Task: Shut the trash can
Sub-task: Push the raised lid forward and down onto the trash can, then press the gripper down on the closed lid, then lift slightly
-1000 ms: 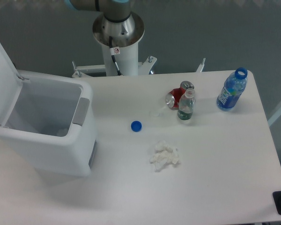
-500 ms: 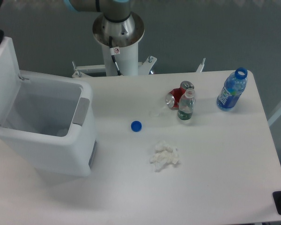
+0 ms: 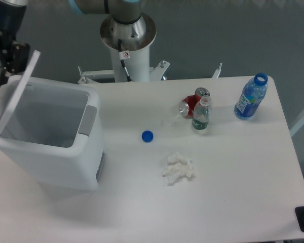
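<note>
Lid (image 3: 17,91) now tipped past upright, leaning over the trash can (image 3: 55,147) at the tabletop's left end. Hand (image 3: 11,53) pressed behind it, grip impossible to tell. Closing well underway, probably halfway.

My trash can (image 3: 50,152) at the left edge of the table looks like smooth white plastic with a soft satin sheen; its lid (image 3: 16,91) is the same flat white plastic, and the front latch (image 3: 88,120) is matt grey plastic. My gripper (image 3: 10,53) by the lid is dark and matt. The table (image 3: 233,202) is a smooth, matt white surface. Near its back edge lies 1 red can (image 3: 188,106) of shiny metal, beside 1 clear glossy plastic bottle (image 3: 200,115). At the back right corner stands 1 translucent blue plastic bottle (image 3: 250,99). The blue cap (image 3: 147,135) is smooth plastic. The white wad (image 3: 178,168) looks like crumpled, rough paper tissue.
</note>
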